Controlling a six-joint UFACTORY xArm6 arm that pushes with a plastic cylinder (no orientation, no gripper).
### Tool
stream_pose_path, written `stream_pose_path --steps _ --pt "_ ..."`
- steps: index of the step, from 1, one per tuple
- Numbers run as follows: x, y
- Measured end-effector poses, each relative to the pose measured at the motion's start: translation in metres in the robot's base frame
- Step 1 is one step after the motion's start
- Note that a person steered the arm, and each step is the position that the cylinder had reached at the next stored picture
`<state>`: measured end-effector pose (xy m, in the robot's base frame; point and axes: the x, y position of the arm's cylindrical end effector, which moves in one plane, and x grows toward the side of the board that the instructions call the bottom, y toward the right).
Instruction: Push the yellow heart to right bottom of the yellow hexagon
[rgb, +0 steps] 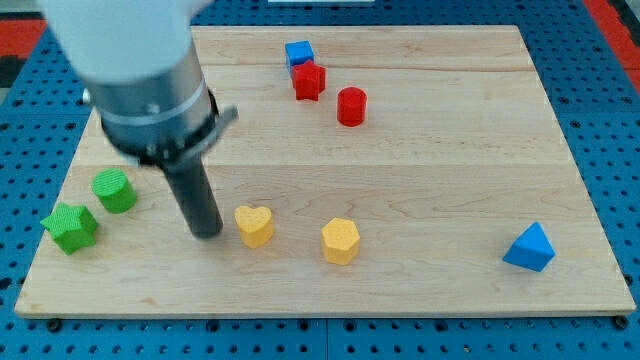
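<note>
The yellow heart (254, 226) lies on the wooden board (420, 170) near the view's bottom, left of centre. The yellow hexagon (340, 240) lies to its right, slightly lower, with a gap between them. My tip (207, 234) rests on the board just left of the yellow heart, close to it with a narrow gap. The arm's body (140, 70) fills the view's top left.
A green cylinder (115, 190) and a green star (71, 227) lie at the left. A blue cube (298, 52), a red block (309, 80) and a red cylinder (351, 106) lie near the top centre. A blue triangular block (529, 247) lies at the bottom right.
</note>
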<state>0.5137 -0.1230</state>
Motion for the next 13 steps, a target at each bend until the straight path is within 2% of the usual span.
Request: stream_pose_path --steps 1,2,3,4,6,7,8,9,10,11,12,13 --pt "0.031 0.005" --pt "0.042 0.026" --pt "0.029 -0.01" --pt "0.003 -0.003" --pt "0.034 0.14" --pt "0.038 0.166" --pt "0.037 0.08" --pt "0.06 0.023" --pt "0.105 0.054" --pt "0.084 0.097" --pt "0.081 0.18" --pt "0.078 0.194"
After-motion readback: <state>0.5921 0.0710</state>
